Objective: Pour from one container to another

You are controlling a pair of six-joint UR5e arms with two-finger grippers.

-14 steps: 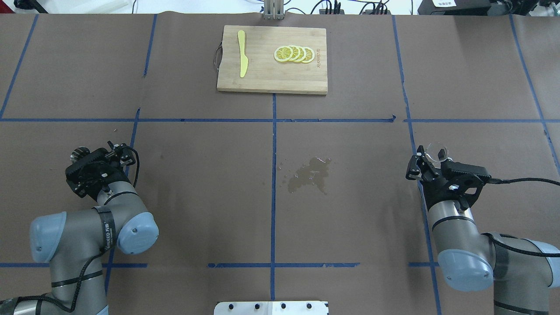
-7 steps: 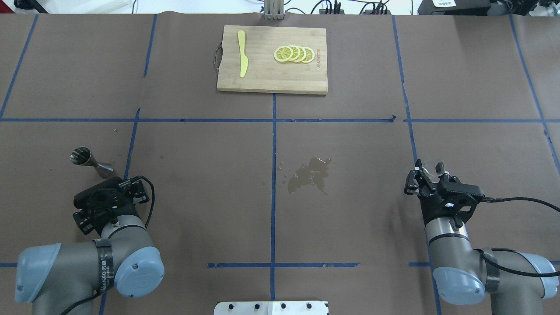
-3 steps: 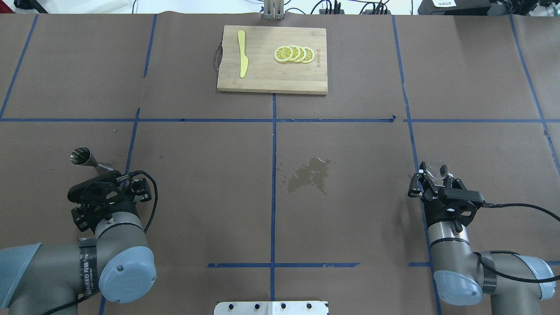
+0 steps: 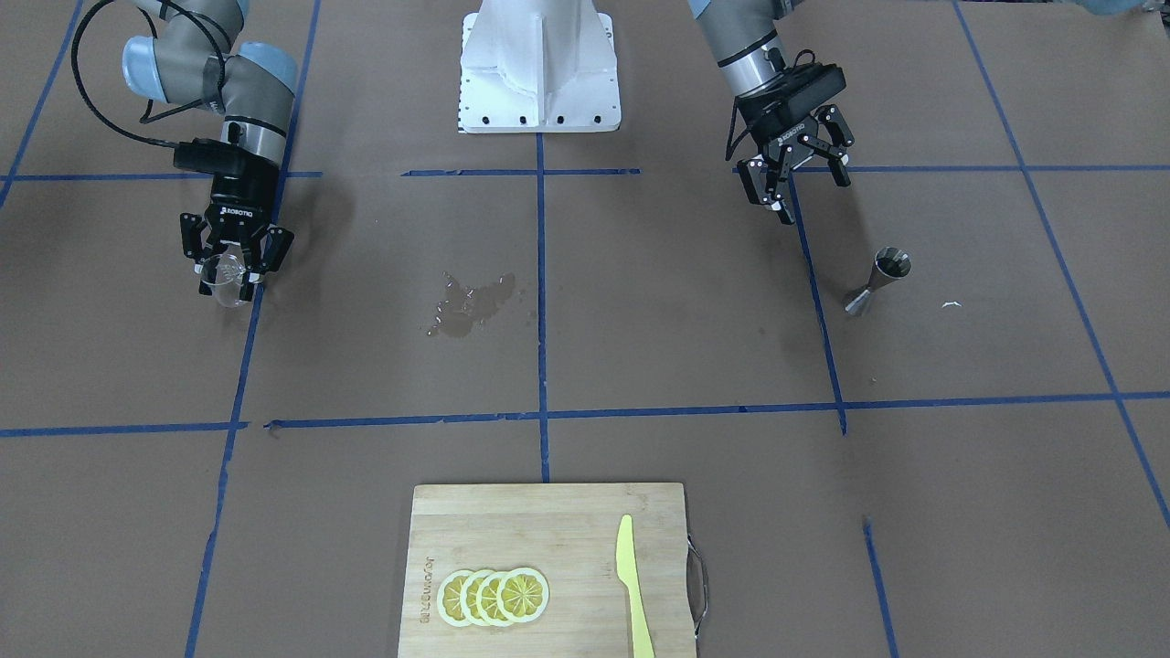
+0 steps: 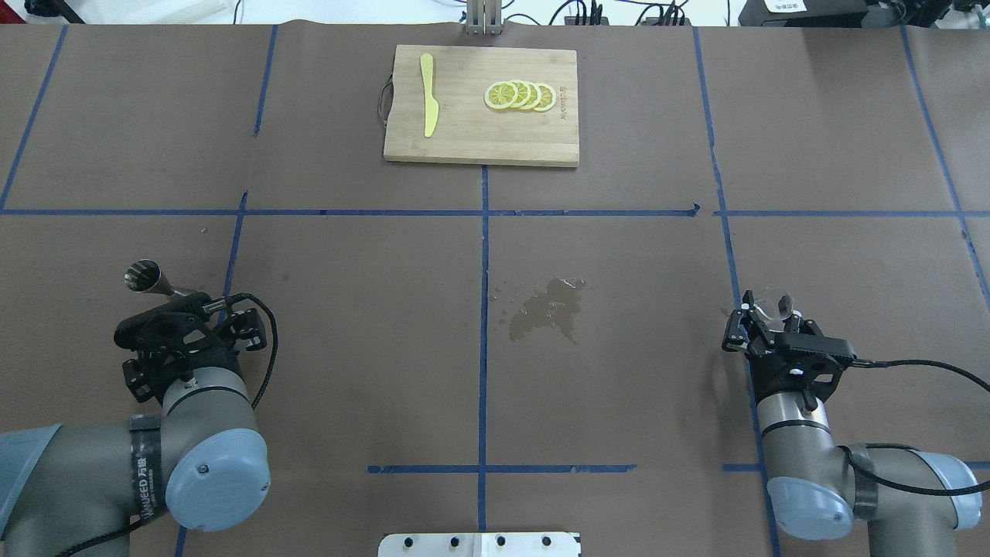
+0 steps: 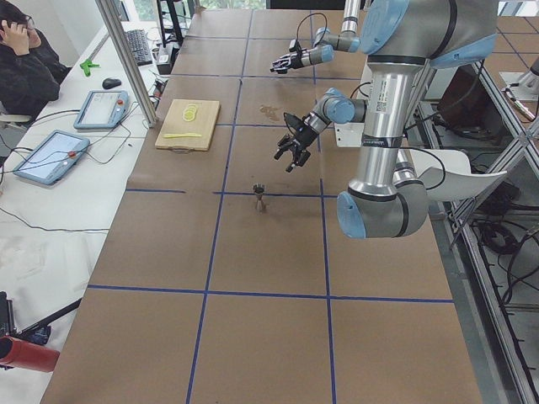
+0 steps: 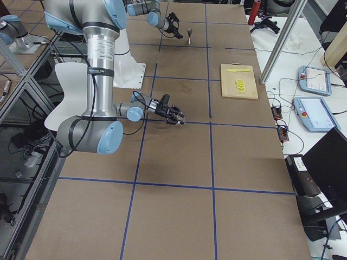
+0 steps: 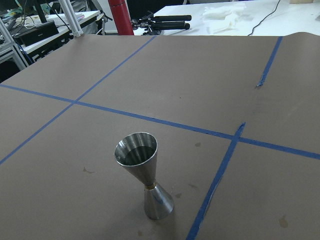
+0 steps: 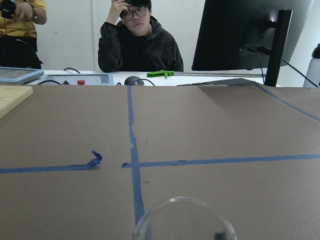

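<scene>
The steel jigger (image 4: 882, 281) (image 5: 151, 280) (image 8: 142, 175) stands upright by itself on the brown table cover, wide cone up. My left gripper (image 4: 813, 196) hangs open and empty above the table, drawn back from the jigger toward the robot's base. On the other side, my right gripper (image 4: 233, 270) (image 5: 762, 323) is shut on the small clear cup (image 4: 224, 291) (image 5: 774, 302), which it holds upright close to the table. Only the cup's rim (image 9: 185, 220) shows at the bottom of the right wrist view. I cannot tell what either vessel holds.
A wet spill (image 5: 549, 309) marks the table's middle. A wooden cutting board (image 5: 464, 131) at the far side carries lemon slices (image 5: 520, 96) and a yellow knife (image 5: 428, 94). Blue tape lines cross the cover. People sit beyond the far edge (image 9: 140, 40).
My left gripper has let go of the jigger and pulled back toward the base, leaving it standing. My right gripper has drawn back and sunk lower with the cup.
</scene>
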